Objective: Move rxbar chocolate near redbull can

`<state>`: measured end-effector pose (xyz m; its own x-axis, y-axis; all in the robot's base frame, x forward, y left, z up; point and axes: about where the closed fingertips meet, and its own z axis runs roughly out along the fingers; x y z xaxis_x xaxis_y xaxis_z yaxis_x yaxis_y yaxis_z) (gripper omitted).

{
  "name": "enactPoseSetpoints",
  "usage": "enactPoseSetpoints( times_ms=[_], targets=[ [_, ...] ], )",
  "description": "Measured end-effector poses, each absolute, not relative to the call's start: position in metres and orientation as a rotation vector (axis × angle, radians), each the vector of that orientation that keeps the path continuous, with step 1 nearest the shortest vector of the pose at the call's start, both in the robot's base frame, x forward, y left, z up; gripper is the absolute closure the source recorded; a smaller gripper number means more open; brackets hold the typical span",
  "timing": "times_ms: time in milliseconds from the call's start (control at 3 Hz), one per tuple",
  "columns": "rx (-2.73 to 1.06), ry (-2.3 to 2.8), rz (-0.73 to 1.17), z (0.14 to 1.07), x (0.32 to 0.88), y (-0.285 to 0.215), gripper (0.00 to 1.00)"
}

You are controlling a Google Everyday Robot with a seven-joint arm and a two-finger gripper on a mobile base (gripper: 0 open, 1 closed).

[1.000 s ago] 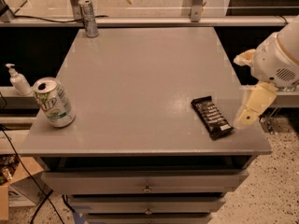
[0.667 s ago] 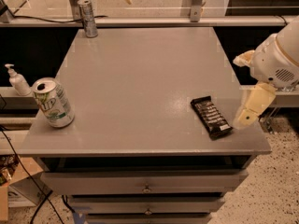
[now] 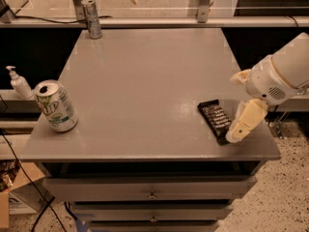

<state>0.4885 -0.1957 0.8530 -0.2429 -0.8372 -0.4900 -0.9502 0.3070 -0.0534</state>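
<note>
Risk sits at the tabletop's (image 3: 145, 91) front-right edge, where rxbar chocolate (image 3: 216, 120) lies just beside the hand (image 3: 240, 127), grip unclear: a sideways nudge could drop it, well apart from redbull can (image 3: 91, 18).
</note>
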Motion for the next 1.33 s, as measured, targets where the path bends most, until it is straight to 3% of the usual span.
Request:
enactPoseSetpoints(
  times_ms=[333,667,1333],
  targets=[
    [-1.555,2.158,0.439,0.829,0.491,-0.187,0.0],
    [-1.521,2.188,0.477,0.814,0.492,-0.182,0.18],
    [-1.503,2.203,0.483,0.813,0.492,-0.18,0.64]
  ],
)
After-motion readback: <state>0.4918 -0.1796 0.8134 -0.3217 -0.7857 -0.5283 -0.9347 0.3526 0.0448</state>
